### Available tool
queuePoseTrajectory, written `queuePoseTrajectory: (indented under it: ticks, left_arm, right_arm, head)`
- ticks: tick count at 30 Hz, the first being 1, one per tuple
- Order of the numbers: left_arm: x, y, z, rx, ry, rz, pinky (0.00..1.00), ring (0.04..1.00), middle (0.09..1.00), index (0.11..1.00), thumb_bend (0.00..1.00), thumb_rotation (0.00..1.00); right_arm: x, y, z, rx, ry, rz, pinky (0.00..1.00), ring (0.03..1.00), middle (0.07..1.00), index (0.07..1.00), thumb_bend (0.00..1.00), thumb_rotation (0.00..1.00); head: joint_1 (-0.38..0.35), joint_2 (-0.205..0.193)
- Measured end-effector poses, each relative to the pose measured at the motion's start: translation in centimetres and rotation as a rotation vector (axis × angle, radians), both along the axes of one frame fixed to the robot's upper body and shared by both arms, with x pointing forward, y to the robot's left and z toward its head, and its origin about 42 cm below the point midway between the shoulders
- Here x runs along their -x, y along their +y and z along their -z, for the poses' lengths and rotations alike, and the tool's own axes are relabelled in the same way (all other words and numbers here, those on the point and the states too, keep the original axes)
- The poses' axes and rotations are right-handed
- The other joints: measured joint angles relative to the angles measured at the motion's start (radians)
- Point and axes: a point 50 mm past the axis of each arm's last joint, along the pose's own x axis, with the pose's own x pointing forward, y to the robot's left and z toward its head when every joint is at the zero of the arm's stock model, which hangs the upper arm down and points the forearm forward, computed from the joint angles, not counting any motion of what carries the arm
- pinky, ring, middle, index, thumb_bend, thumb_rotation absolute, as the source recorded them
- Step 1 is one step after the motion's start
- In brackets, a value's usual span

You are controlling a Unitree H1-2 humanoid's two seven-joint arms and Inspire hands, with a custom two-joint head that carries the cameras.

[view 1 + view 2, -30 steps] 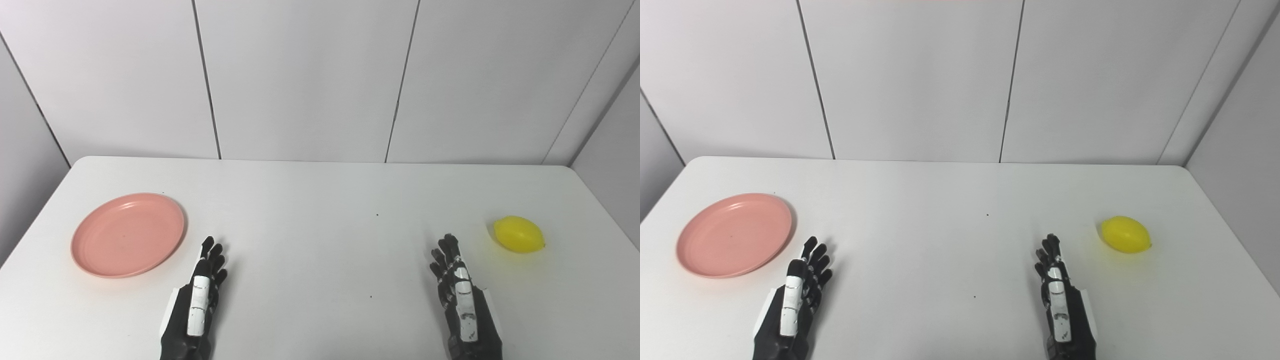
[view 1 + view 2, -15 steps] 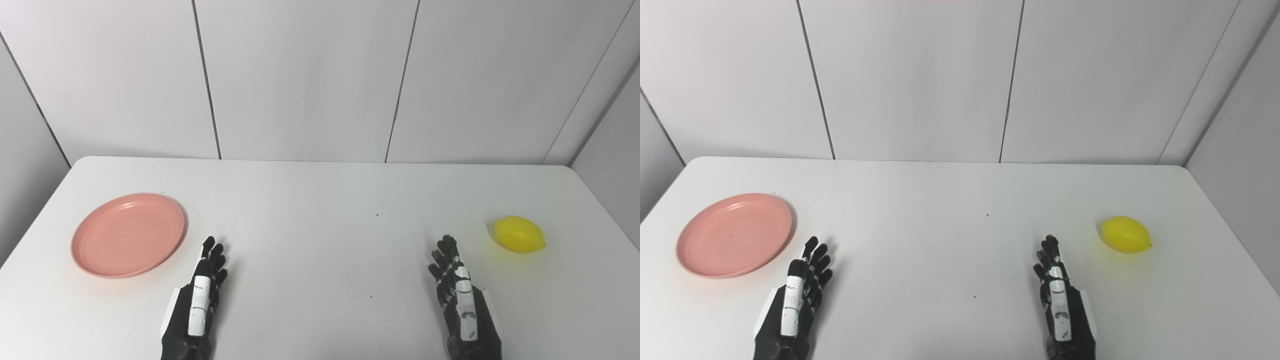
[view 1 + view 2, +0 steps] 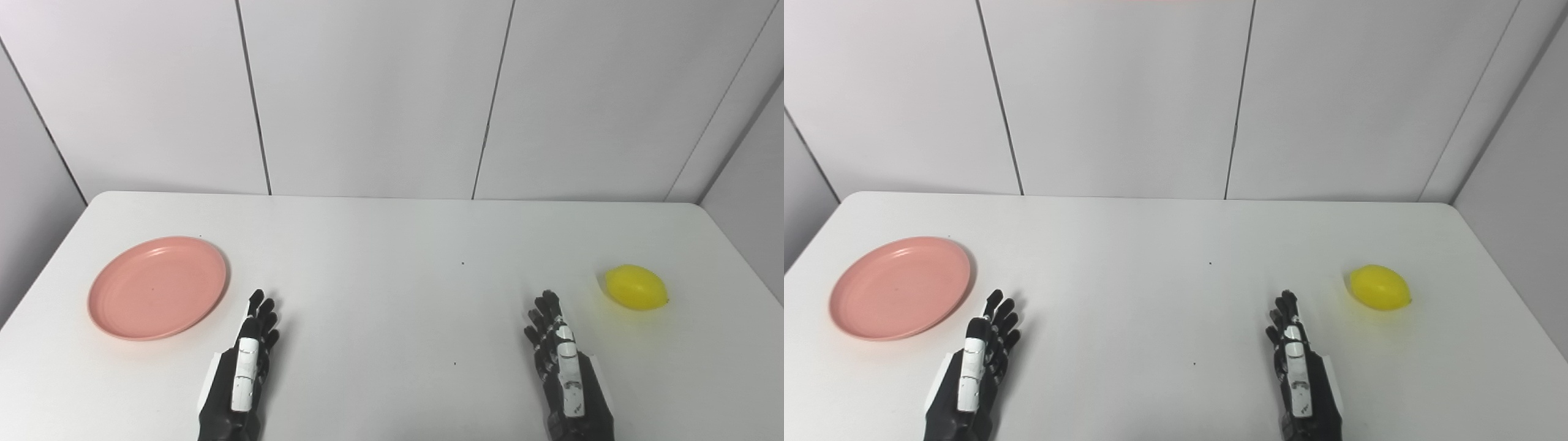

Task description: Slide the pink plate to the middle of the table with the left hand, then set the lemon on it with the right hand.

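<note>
Round pink plastic plate [image 3: 157, 288] sitting far left on white table [image 3: 392, 245], smooth yellow lemon [image 3: 636, 287] far right. Left hand [image 3: 242, 373] and right hand [image 3: 566, 373] both flat, fingers spread (empty).

The plate [image 3: 157, 288] lies on the table [image 3: 392, 245] at its left side, and the lemon [image 3: 636, 286] lies on the table well apart at the far right. The left hand [image 3: 241, 373] sits at the near edge just right of the plate, not touching it. The right hand [image 3: 566, 370] sits at the near edge, left of the lemon and nearer than it.
</note>
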Motion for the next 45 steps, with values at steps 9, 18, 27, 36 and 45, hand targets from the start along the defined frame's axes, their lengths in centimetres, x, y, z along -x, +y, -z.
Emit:
queuePoseTrajectory:
  ticks: [9, 18, 27, 36, 45]
  left_arm:
    - [-0.1, -1.7, 0.7, -0.029, -0.007, -0.025, 1.0, 1.0, 1.0, 1.0, 0.75, 1.0]
    - [-0.3, -2.7, 1.2, -0.031, -0.016, -0.051, 1.0, 1.0, 1.0, 1.0, 0.72, 1.0]
    - [-0.3, -3.0, 1.3, -0.032, -0.018, -0.054, 1.0, 1.0, 1.0, 1.0, 0.73, 1.0]
    - [-0.3, -2.8, 1.4, -0.011, -0.021, -0.056, 1.0, 1.0, 1.0, 0.998, 0.79, 1.0]
    - [-0.2, -2.1, -0.1, 0.055, -0.015, -0.042, 1.0, 1.0, 0.99, 0.994, 0.86, 1.0]
  right_arm:
    - [-0.3, -2.9, 0.2, 0.004, -0.002, -0.006, 1.0, 1.0, 1.0, 1.0, 0.76, 1.0]
    - [-0.7, -4.0, 0.3, -0.004, -0.004, -0.037, 1.0, 1.0, 1.0, 1.0, 0.77, 1.0]
    - [-0.7, -4.3, 0.3, -0.014, -0.006, -0.031, 1.0, 1.0, 1.0, 1.0, 0.75, 1.0]
    - [-0.7, -4.2, 0.3, -0.007, -0.008, -0.032, 1.0, 1.0, 1.0, 1.0, 0.76, 1.0]
    - [-0.8, -4.0, 0.3, 0.0, -0.008, -0.026, 1.0, 1.0, 1.0, 1.0, 0.73, 1.0]
  head:
    - [0.153, -0.044]
    - [0.201, -0.072]
    - [0.21, -0.086]
    - [0.233, -0.103]
    - [0.209, -0.106]
